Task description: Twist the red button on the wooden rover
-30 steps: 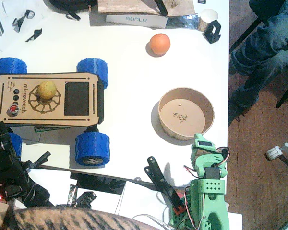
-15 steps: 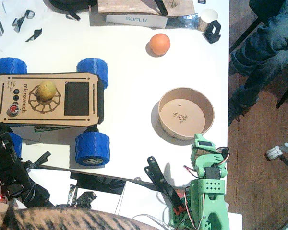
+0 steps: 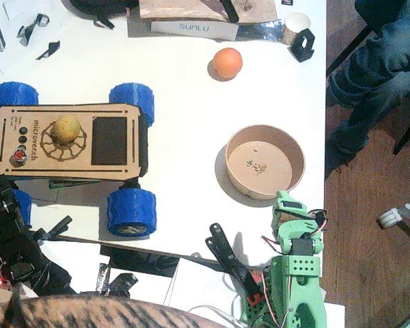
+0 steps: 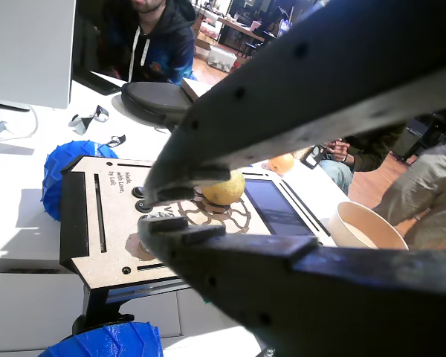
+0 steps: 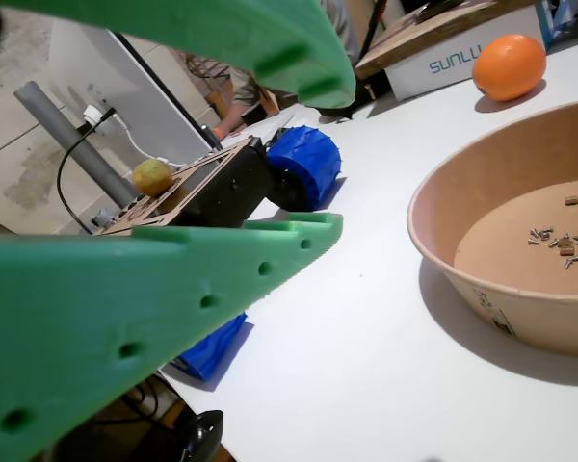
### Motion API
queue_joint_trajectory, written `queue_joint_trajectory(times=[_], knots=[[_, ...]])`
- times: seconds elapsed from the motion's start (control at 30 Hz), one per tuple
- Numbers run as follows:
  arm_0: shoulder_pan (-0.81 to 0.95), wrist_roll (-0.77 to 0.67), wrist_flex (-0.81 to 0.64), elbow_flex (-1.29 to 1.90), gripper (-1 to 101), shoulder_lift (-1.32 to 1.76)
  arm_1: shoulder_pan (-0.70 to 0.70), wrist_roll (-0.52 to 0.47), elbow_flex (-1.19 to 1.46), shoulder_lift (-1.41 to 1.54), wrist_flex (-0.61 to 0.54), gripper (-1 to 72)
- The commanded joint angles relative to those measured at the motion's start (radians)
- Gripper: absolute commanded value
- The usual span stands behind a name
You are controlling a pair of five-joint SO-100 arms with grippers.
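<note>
Currently one plywood wooden rover (image 3: 68,141), four ribbed blue wheels (image 3: 131,212), one red button (image 3: 18,158) before parted black left gripper (image 4: 154,212); green right gripper (image 5: 332,159) agape.

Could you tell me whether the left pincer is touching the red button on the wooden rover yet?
Apart. In the fixed view the red button sits on the wooden rover untouched, while the black left pincer is off the deck.

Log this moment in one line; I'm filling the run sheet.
left pincer: open, near red button, no contact | right pincer: open, idle by bowl | wooden rover: lemon on deck
</note>
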Motion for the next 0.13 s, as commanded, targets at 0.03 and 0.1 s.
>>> queue_joint_trajectory(times=[0.03, 0.1], knots=[[-0.014, -0.011, -0.005, -0.038, 0, 0.095, 0.008, 0.009, -0.005, 0.0, -0.006, 10.4], [-0.014, -0.011, -0.005, -0.037, 0, 0.095, 0.008, 0.009, -0.005, 0.0, -0.006, 10.4]])
